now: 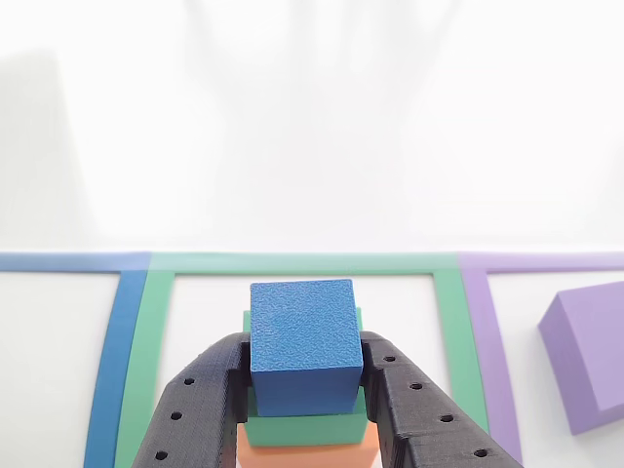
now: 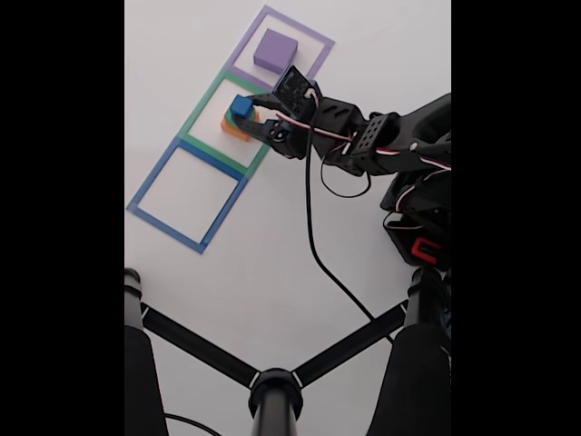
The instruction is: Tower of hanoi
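Note:
The blue cube [image 1: 302, 336] sits on top of the green block [image 1: 302, 429], which rests on the orange block [image 1: 307, 456]. This stack stands inside the green tape square [image 1: 292, 263]. My gripper [image 1: 305, 351] has its black fingers pressed against both sides of the blue cube. In the fixed view the arm reaches in from the right, and the gripper [image 2: 247, 116] is at the blue cube [image 2: 241, 107] over a sliver of orange. The purple block [image 1: 590, 351] lies alone in the purple tape square [image 2: 300, 24], also seen as the purple block [image 2: 276, 50].
A blue tape square [image 2: 152, 174] lies beside the green one [image 2: 201, 104] on the white table, with nothing in it. A black cable [image 2: 313, 236] trails from the arm. Black stand legs [image 2: 272, 381] cross the lower part of the fixed view.

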Controlling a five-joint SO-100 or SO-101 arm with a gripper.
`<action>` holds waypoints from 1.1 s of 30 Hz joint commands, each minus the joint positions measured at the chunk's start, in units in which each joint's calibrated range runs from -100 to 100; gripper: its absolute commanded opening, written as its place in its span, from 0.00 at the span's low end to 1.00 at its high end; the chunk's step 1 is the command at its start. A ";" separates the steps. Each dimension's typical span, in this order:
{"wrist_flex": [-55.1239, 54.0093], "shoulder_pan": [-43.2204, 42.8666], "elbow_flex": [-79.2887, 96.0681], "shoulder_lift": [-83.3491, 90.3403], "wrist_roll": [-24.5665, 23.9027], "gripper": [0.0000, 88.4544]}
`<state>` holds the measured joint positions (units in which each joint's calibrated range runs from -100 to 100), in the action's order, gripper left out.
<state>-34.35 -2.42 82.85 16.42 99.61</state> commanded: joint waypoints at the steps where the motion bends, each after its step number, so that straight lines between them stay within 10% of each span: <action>1: -2.60 0.78 -3.21 -1.04 0.39 0.02; 33: -3.25 2.07 -3.21 2.97 0.39 0.27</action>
<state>-37.40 -0.70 79.81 13.38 100.00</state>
